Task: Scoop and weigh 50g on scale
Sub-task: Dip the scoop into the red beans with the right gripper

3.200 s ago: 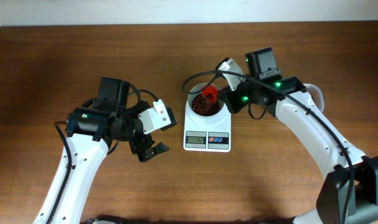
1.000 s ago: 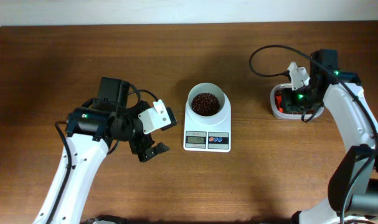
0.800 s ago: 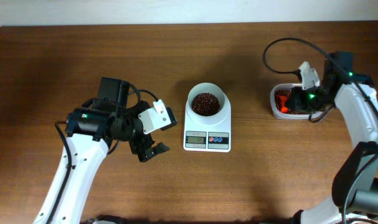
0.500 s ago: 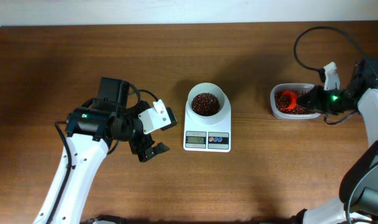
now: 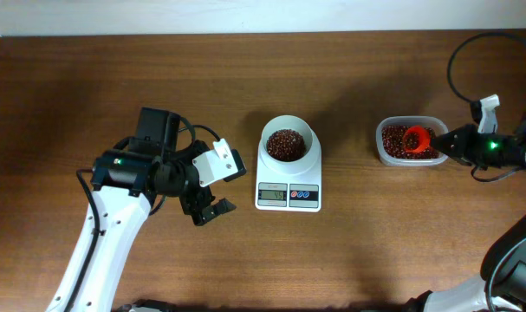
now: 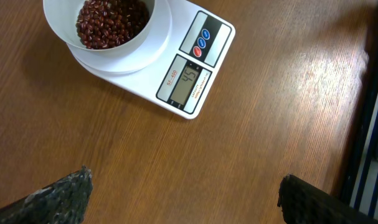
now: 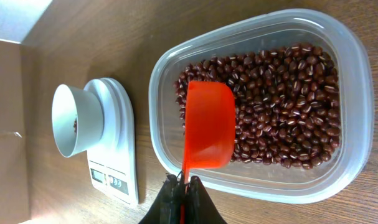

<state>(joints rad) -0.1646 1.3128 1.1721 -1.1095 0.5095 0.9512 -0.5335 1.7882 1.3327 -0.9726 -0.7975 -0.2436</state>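
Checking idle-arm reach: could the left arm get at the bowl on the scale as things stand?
Likely yes: the left gripper, fingers open, sits beside the scale; only bare table between, bowl uncovered.

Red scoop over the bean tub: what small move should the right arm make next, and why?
Probably dip the red scoop into the beans in the clear tub and take only a small amount. The right gripper is shut on the scoop's handle, the scoop looks empty just above the beans, and the scale reads 45, slightly short of fifty.
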